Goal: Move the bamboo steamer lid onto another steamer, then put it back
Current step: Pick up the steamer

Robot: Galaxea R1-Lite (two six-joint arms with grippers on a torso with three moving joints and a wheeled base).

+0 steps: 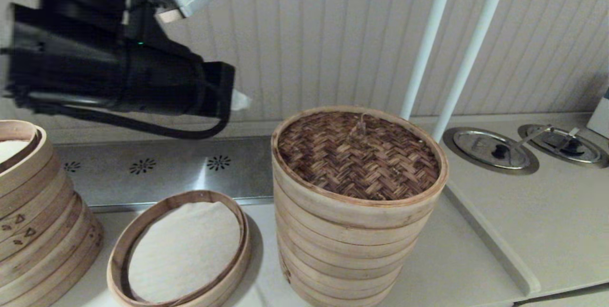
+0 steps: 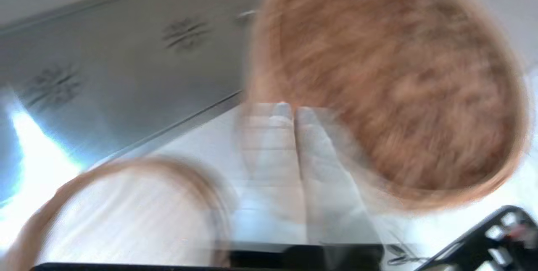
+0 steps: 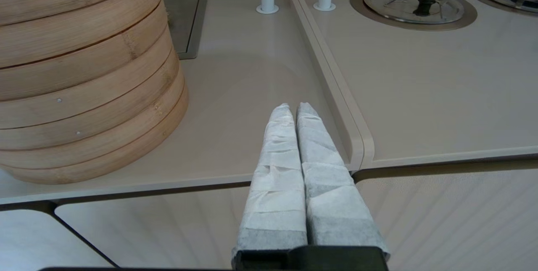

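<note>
The lid sits on the tall steamer. Left end effector, blurred, seems clenched empty above; right end effector clenched, parked.

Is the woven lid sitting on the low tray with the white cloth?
No, the bamboo steamer lid sits atop the tall steamer stack; the low tray lies uncovered.

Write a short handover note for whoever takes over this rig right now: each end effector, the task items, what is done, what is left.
Left end effector: shut, empty, raised above the counter left of the tall stack.
Right end effector: shut, empty, low over the counter's front edge.
Bamboo steamer lid: seated on the tall steamer stack.
Low tray with white cloth liner: uncovered.
Done: lid sits on the stack.
Left: which leg of the job this is cannot be told.
</note>
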